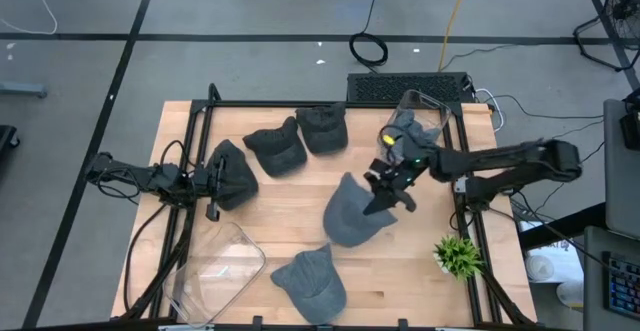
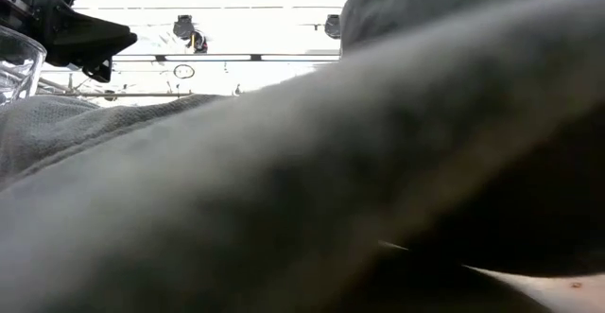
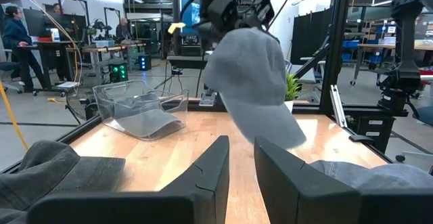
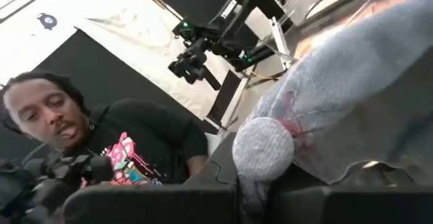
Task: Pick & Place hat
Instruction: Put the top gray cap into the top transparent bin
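Currently right gripper (image 1: 388, 193) is pinching grey hat (image 1: 352, 214) mid-table; left gripper (image 1: 211, 183) is idling at left edge, fingers slightly apart.

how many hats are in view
6: two dark hats at back, one by the left pincer, one in the right pincer, one in front, one in the back bin. Others may be hidden.

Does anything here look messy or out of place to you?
A bit. One clear bin stands upright at the table's front-left corner, empty. Several grey hats are scattered loose on the table, and the right gripper holds one hat dangling by its crown.
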